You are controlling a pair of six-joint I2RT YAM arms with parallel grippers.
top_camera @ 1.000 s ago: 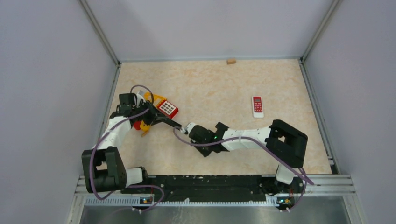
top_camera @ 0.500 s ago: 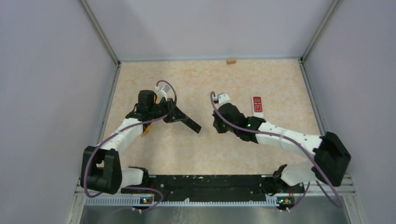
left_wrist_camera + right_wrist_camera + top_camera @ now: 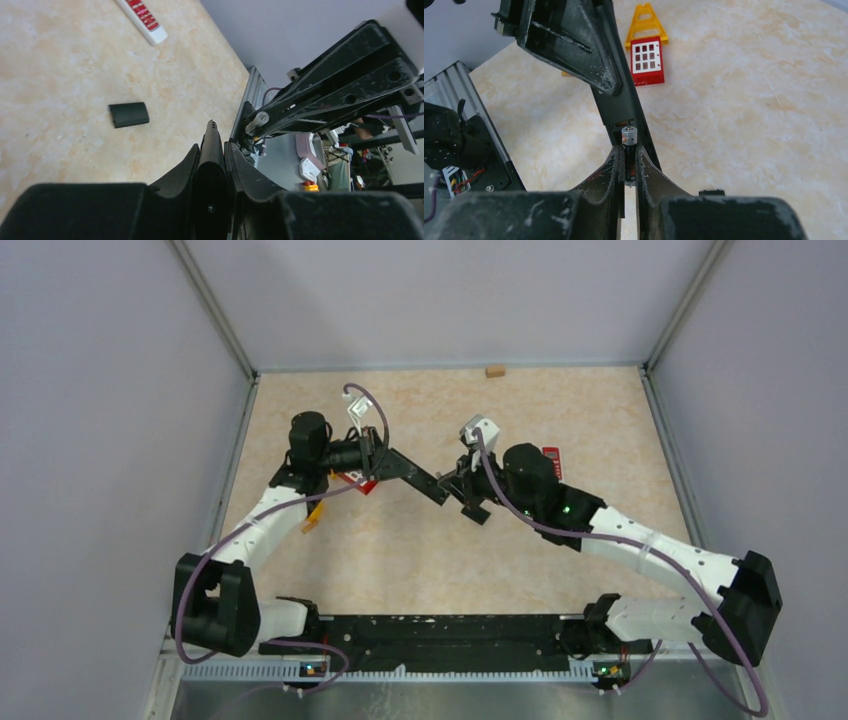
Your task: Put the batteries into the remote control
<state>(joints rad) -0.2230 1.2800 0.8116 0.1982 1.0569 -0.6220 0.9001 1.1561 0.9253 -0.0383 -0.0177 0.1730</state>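
Black remote [image 3: 619, 107] pinched in left hand [image 3: 213, 146], up off tabletop [image 3: 749, 100], long axis pointing twd right hand [image 3: 628, 150]. Right hand pressed onto one battery [image 3: 629, 136], battery lengthwise btwn fingers [image 3: 611, 167], its end right at remote's open bay, dead ahead of hand. Looks roughly in line w/ remote; exact tilt unclear. Prob. needs short push fwd, right hand nearer. Loose cover [image 3: 129, 114] on tabletop.
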